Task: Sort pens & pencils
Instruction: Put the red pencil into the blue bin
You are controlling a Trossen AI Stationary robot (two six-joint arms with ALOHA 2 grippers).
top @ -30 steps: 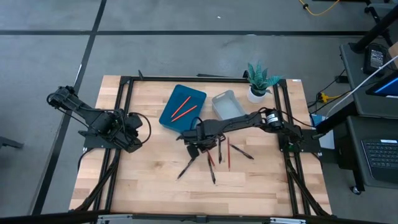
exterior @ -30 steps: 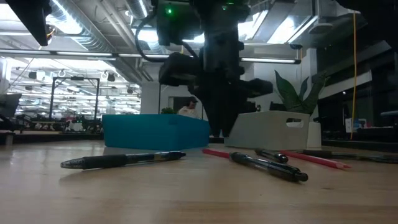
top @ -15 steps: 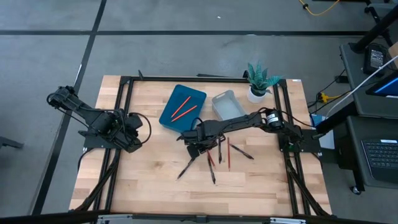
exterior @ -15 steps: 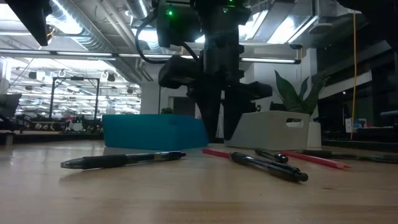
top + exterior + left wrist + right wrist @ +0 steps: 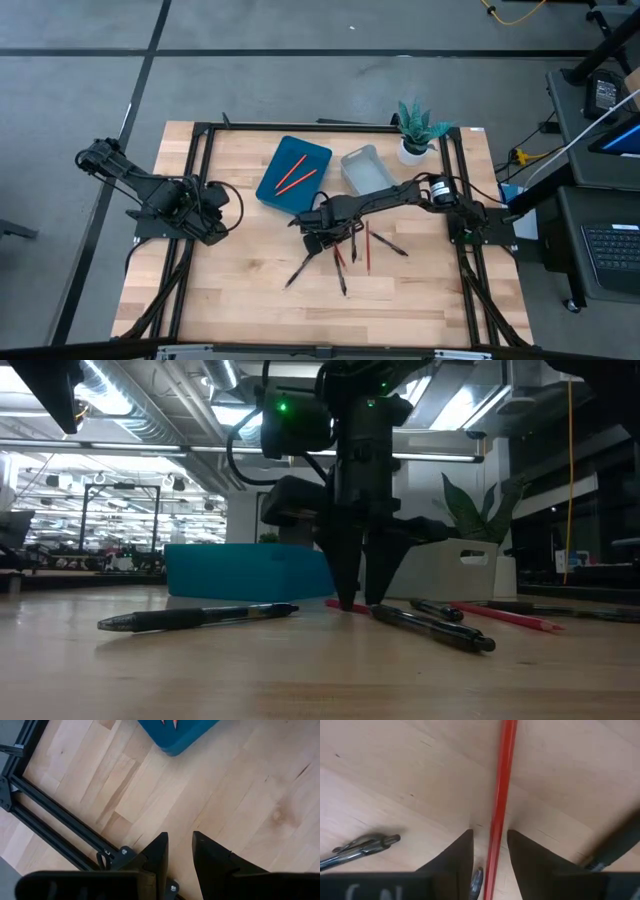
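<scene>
— Where do we find the right gripper (image 5: 357,603)?

— Down at the table's middle, fingertips at the wood, its jaws narrowly parted astride a red pencil (image 5: 501,795), not yet closed on it.

— And the rest?

— We count black pens (image 5: 300,270) scattered around it, two pencils in the blue tray (image 5: 270,180), the grey bin (image 5: 372,178) just right of that. The left gripper (image 5: 179,851) waits at the left edge, jaws slightly apart.

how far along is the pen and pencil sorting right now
Done: two pencils lie in the blue tray. In hand: the right end effector straddles a red pencil on the table, fingers open. Left: another pencil, the black pens; the grey bin looks empty.
</scene>
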